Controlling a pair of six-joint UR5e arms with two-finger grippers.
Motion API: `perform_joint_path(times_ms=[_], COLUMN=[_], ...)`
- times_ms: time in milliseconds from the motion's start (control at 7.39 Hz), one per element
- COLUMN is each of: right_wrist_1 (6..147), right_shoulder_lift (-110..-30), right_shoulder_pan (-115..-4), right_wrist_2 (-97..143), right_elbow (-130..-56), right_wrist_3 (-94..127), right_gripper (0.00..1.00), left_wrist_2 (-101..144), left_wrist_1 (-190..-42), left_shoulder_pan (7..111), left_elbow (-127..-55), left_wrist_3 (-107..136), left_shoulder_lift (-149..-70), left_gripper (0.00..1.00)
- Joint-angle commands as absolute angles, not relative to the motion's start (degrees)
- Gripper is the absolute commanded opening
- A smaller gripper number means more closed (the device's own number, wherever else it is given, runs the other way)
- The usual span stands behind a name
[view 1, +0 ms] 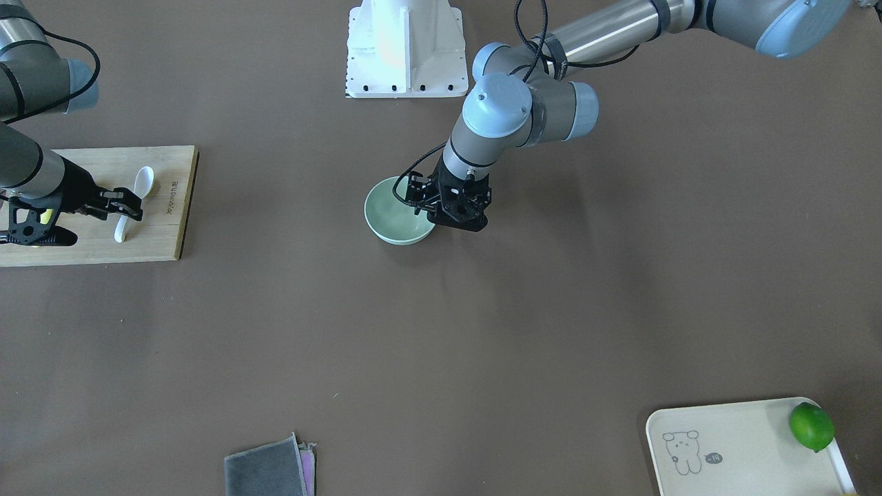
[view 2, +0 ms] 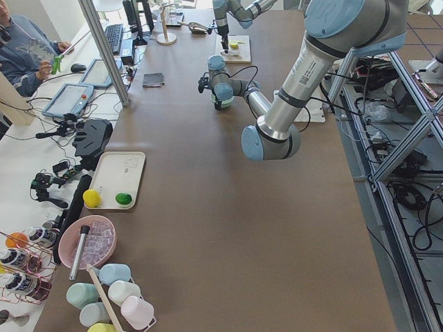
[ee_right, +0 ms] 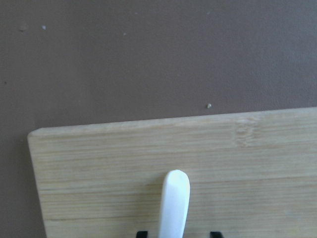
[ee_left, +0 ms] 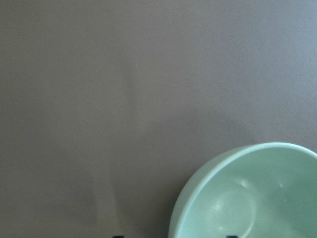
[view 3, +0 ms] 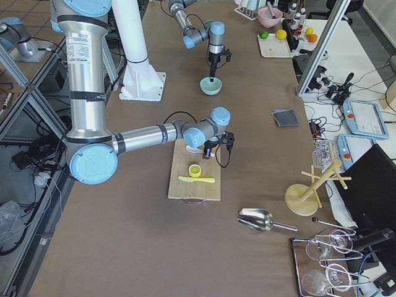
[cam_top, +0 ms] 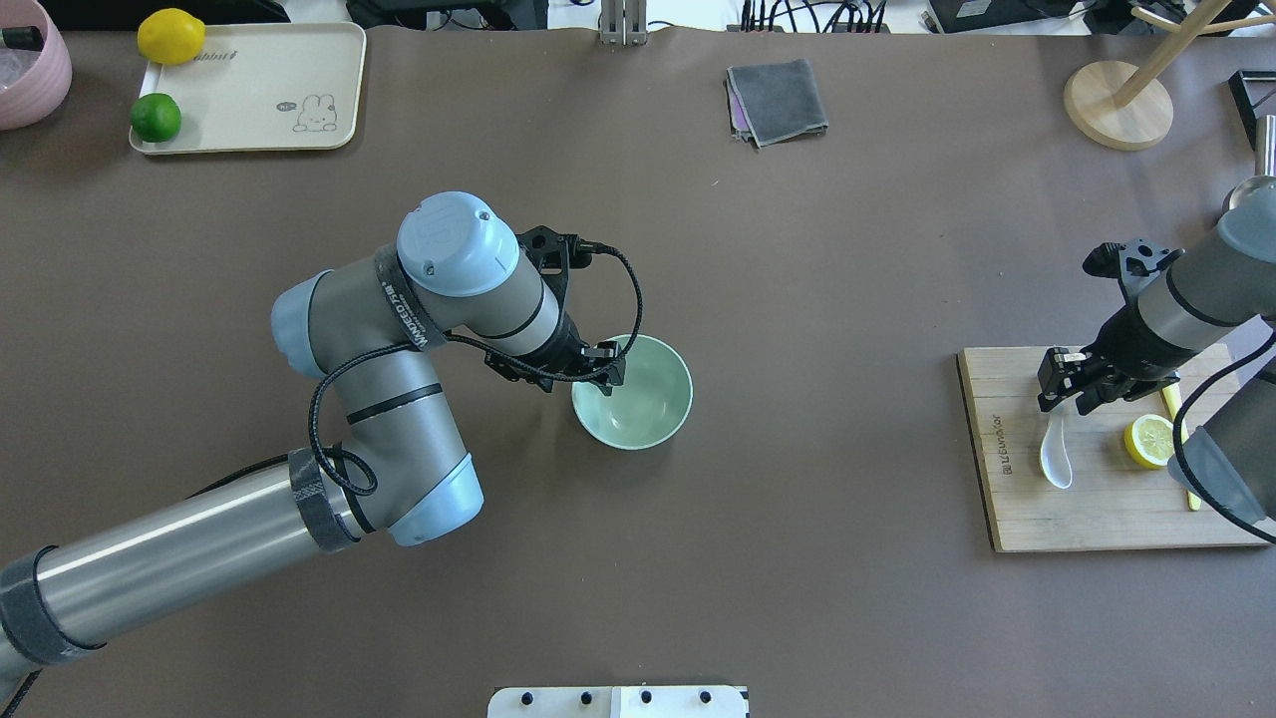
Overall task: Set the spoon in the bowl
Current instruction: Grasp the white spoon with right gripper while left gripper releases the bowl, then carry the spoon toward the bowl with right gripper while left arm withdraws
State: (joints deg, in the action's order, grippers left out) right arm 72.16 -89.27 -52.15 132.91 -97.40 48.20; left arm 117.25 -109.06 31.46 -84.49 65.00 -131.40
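Observation:
The white spoon (cam_top: pixel 1055 454) lies on a wooden cutting board (cam_top: pixel 1097 519) at the table's right end, scoop toward me. My right gripper (cam_top: pixel 1065 399) is open and low over its handle. In the right wrist view the handle (ee_right: pixel 173 208) lies between the two fingertips with a gap on each side. The mint-green bowl (cam_top: pixel 643 399) stands mid-table and is empty. My left gripper (cam_top: pixel 611 369) is open at the bowl's near-left rim. In the left wrist view the rim (ee_left: pixel 198 183) lies between the fingertips. In the front view the spoon (view 1: pixel 141 186) and bowl (view 1: pixel 396 219) also show.
A lemon half (cam_top: pixel 1148 441) and a yellow knife (cam_top: pixel 1181 449) lie on the board beside the spoon. A grey cloth (cam_top: pixel 778 100) lies at the far middle. A tray (cam_top: pixel 259 85) with a lemon and a lime sits far left. A wooden stand (cam_top: pixel 1116 105) is far right.

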Motion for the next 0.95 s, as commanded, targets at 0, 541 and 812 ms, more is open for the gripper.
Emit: perform_joint_path(times_ms=[0,541,812], right_wrist_1=[72.1,72.8,73.1], right_shoulder_lift=[-89.3,-88.9,-86.0], right_shoulder_pan=[-52.1,-52.3,-52.6], right_wrist_2=[133.1,133.9,134.0], right_elbow=[-97.4,-102.8,-105.7], right_wrist_3=[47.8,48.4,52.8], right_gripper=[0.00,0.00,0.00], left_wrist_2=[117.6,127.9,131.7], left_wrist_1=[-108.8,-108.3,-108.5], left_shoulder_pan=[33.6,46.4,53.1], left_elbow=[-86.2,-98.0,-101.6], left_wrist_3=[64.9,50.3,35.1], left_shoulder_lift=[-130.7,-113.2,-102.3], left_gripper=[0.76,0.86,0.89])
